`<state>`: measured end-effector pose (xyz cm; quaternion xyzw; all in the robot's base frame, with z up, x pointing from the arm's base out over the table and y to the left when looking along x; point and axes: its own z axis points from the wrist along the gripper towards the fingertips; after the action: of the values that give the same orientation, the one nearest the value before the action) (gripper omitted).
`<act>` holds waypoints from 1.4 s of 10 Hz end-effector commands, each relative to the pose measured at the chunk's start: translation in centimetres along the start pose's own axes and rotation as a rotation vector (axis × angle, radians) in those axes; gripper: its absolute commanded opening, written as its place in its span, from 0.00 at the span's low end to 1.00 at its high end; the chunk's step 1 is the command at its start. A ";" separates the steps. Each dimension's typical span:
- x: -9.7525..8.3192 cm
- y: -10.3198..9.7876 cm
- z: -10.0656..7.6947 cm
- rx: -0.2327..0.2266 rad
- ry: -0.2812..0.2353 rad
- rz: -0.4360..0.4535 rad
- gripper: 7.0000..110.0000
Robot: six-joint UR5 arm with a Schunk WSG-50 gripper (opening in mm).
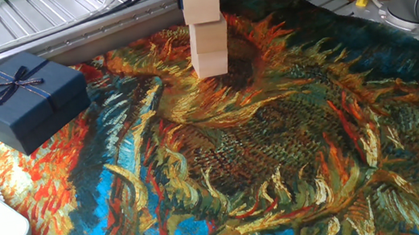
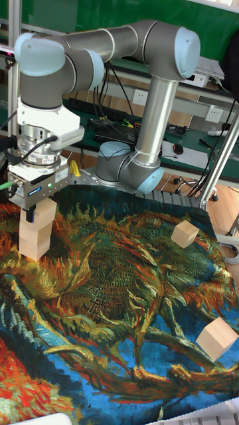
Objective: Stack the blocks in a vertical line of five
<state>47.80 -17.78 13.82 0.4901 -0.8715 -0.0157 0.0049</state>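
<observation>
Stack of blocks point(image 1: 207, 40) stands near the far edge of the table point(image 1: 297, 163), on the painted sunflower cloth point(image 1: 263, 151). Three cubes high as far as the fixed view shows — bottom, middle, and a top block point(image 1: 201, 3) partly cut off by the frame. In the tall fixed view the stack sits at the table's left edge, under the arm.

Claw point(image 2: 33, 211) is down over the top block, fingers either side of it. Fingers look close against the block's faces, but whether they clamp it or have just let go — cannot tell from either view. The top block is slightly offset from the one below.

Two loose blocks lie well apart from the stack, toward the right side of the table: one point(image 2: 185, 234) tilted on the cloth partway across, another point(image 2: 217, 337) nearer the front right corner. Dark blue gift box point(image 1: 18, 95) sits off at the far left corner, not part of the job.

Step in hand, by my reading: placing the third block. Two more to go. Once the block is settled, the next move calls for parting the fingers cleanly and lifting straight up so the column is not nudged, then travelling across to one of the loose cubes — the tilted one will need the claw turned to match its faces.
</observation>
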 end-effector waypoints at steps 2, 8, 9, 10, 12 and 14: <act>-1.1 0.6 -0.3 -0.027 -0.045 0.019 0.15; -4.7 -0.3 -0.7 0.010 -0.192 0.022 0.15; -4.6 -0.5 -0.7 0.016 -0.188 0.008 0.15; -3.4 -0.4 -0.9 0.008 -0.183 -0.014 0.15; -0.7 -0.6 -1.6 -0.021 -0.144 -0.041 0.15; 1.3 -0.6 -2.3 -0.063 -0.109 -0.013 0.15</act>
<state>48.76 -17.22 15.14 0.4967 -0.8646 -0.0592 -0.0473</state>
